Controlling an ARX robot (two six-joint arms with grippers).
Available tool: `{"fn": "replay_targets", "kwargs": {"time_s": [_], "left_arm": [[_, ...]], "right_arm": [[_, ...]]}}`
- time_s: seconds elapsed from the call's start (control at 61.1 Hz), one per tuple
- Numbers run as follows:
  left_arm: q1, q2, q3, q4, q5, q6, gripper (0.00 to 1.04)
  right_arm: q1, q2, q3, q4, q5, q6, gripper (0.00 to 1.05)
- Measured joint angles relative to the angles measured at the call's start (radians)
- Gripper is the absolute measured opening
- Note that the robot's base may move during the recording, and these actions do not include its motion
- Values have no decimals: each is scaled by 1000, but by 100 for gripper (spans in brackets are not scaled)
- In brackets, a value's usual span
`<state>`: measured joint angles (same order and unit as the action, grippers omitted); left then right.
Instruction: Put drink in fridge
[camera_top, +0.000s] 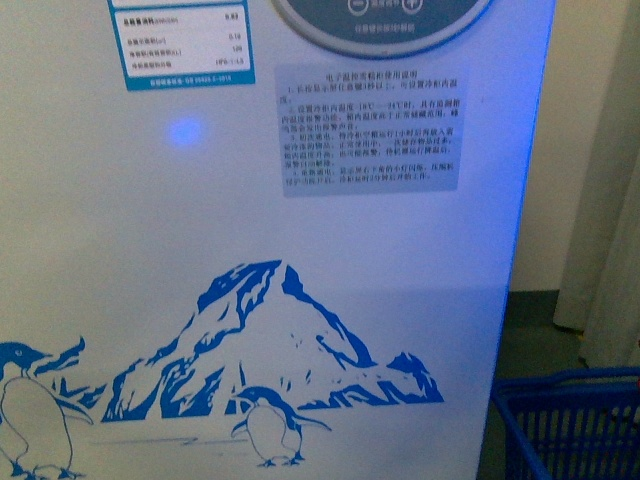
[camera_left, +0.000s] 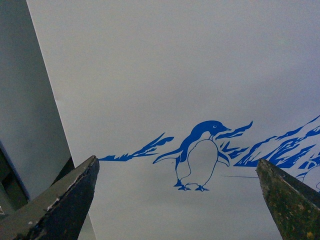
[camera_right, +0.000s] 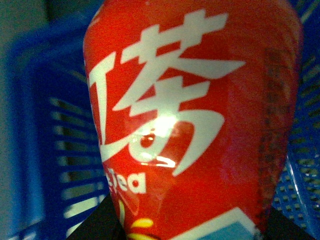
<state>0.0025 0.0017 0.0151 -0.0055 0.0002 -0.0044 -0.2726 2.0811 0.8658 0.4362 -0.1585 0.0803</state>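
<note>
- White chest fridge (camera_top: 250, 250) w/ blue penguin-and-mountain decal (camera_top: 270, 340) fills front view; oval grey control panel (camera_top: 380, 20) at 12 o'clock.
- Blue plastic mesh basket (camera_top: 570, 430) at 4 o'clock, just beside fridge.
- Left pincer (camera_left: 176, 164) spread wide, facing decal.
- Right pincer (camera_right: 187, 232) pinching red tea bottle (camera_right: 190, 125) w/ white lettering; basket behind it.
</note>
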Motion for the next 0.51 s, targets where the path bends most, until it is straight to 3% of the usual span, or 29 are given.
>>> {"fn": "replay_targets", "kwargs": {"time_s": [0.246,0.508], "left_arm": [[0,0,0,0,0,0,97],[0,0,0,0,0,0,97]], "right_arm": [[63,-677,-103,-215,-23,-23,38],[163,-1239,-177,-329,93,-29,38]]}}
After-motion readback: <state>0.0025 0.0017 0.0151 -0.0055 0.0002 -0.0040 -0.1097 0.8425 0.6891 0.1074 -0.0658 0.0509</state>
